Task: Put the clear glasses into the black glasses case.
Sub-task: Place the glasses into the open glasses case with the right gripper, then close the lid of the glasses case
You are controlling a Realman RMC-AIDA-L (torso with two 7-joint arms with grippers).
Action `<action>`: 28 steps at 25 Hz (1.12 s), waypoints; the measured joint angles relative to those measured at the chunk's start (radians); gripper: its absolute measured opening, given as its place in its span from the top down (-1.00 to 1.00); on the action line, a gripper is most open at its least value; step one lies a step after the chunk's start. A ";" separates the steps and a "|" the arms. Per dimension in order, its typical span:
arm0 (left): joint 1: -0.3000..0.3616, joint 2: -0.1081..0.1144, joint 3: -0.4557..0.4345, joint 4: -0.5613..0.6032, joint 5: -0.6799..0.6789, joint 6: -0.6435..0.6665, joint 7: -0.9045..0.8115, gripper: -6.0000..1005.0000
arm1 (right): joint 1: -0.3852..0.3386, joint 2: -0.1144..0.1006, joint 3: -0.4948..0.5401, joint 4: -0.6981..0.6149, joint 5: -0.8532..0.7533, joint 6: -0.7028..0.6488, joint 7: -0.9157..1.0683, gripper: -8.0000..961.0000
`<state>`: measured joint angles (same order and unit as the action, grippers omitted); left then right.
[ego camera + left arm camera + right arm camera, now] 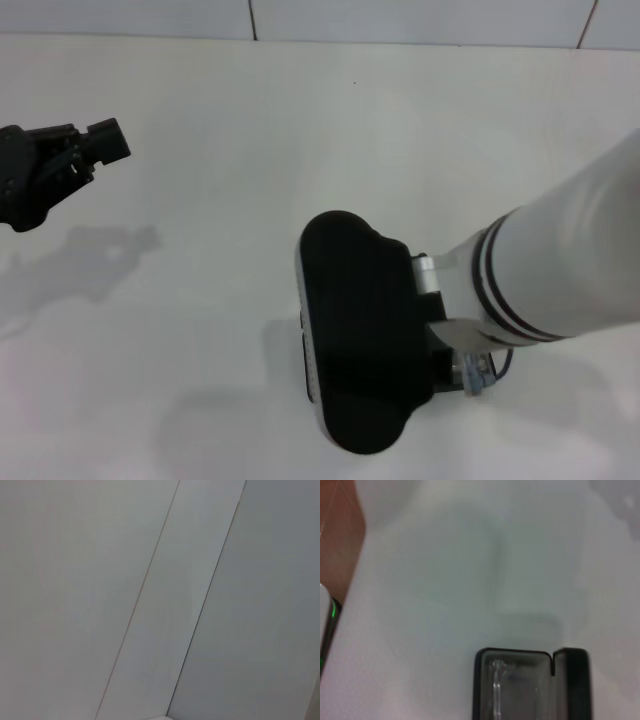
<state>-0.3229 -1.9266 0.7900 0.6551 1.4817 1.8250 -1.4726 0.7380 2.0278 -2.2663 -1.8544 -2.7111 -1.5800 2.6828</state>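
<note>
Your right gripper (440,345): at the black glasses case (355,335), grip unclear | clear glasses (497,680) inside | left gripper (100,142): parked, narrow.

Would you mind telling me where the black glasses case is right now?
In the head view, the black glasses case lies on the white table, low and slightly right of centre, directly against the right gripper; the left gripper is far off.

table (230,130): white, matte, fills most of head view
wall (400,18): pale panels with thin dark seams, behind table's far edge
floor (337,535): reddish-brown, past table edge, right wrist view
light: soft, faint grey shadows on table
</note>
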 joint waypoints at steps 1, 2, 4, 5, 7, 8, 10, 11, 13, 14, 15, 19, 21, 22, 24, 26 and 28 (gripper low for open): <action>0.001 0.001 0.000 0.001 0.000 0.001 0.000 0.80 | -0.006 0.000 0.003 -0.011 0.003 -0.005 -0.001 0.65; 0.001 0.001 0.000 0.002 -0.001 0.001 0.000 0.80 | -0.016 0.000 0.009 -0.026 0.004 -0.010 -0.004 0.65; 0.003 0.002 0.000 0.004 -0.004 0.004 0.000 0.80 | -0.046 0.000 0.032 -0.061 0.015 -0.019 -0.020 0.65; 0.003 0.003 0.000 0.005 -0.005 0.005 0.000 0.80 | -0.065 0.000 0.052 -0.082 0.029 -0.022 -0.033 0.65; 0.003 0.004 0.000 0.006 -0.007 0.006 0.000 0.80 | -0.100 -0.001 0.106 -0.133 0.076 -0.033 -0.065 0.65; 0.003 0.004 -0.004 0.006 -0.007 0.007 -0.001 0.80 | -0.112 -0.001 0.132 -0.151 0.098 -0.038 -0.076 0.65; 0.006 0.005 -0.015 0.006 -0.007 0.007 -0.004 0.80 | -0.132 -0.002 0.205 -0.177 0.169 -0.053 -0.111 0.65; 0.008 0.005 -0.020 0.007 -0.007 0.009 -0.006 0.80 | -0.137 -0.002 0.252 -0.179 0.209 -0.059 -0.128 0.65; 0.012 0.005 -0.025 0.007 -0.007 0.015 -0.007 0.80 | -0.159 -0.005 0.392 -0.180 0.340 -0.082 -0.180 0.65; 0.012 0.004 -0.025 0.007 -0.006 0.017 -0.007 0.80 | -0.168 -0.005 0.433 -0.180 0.384 -0.088 -0.194 0.65; 0.010 0.003 -0.026 0.007 -0.006 0.020 -0.007 0.79 | -0.186 -0.007 0.516 -0.180 0.462 -0.100 -0.226 0.65; -0.014 -0.004 -0.026 0.008 -0.006 0.020 -0.011 0.79 | -0.269 -0.009 0.880 -0.175 0.762 -0.158 -0.349 0.65; -0.027 -0.008 -0.024 0.008 -0.007 0.021 -0.017 0.78 | -0.309 -0.008 1.063 -0.160 0.854 -0.189 -0.402 0.65; -0.034 -0.011 -0.022 0.008 -0.008 0.022 -0.018 0.78 | -0.326 -0.007 1.120 -0.148 0.871 -0.194 -0.425 0.65; -0.051 -0.023 -0.018 0.009 -0.005 0.028 -0.019 0.77 | -0.368 -0.004 1.226 -0.114 0.907 -0.199 -0.479 0.65; -0.067 -0.036 -0.016 0.010 0.000 0.033 -0.019 0.76 | -0.409 -0.002 1.325 -0.056 0.947 -0.194 -0.538 0.66; -0.091 -0.053 -0.005 0.011 0.011 0.034 -0.019 0.75 | -0.431 -0.002 1.411 0.026 0.985 -0.184 -0.593 0.65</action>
<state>-0.4141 -1.9792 0.7846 0.6657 1.4927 1.8594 -1.4919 0.3066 2.0257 -0.8554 -1.8286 -1.7266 -1.7644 2.0901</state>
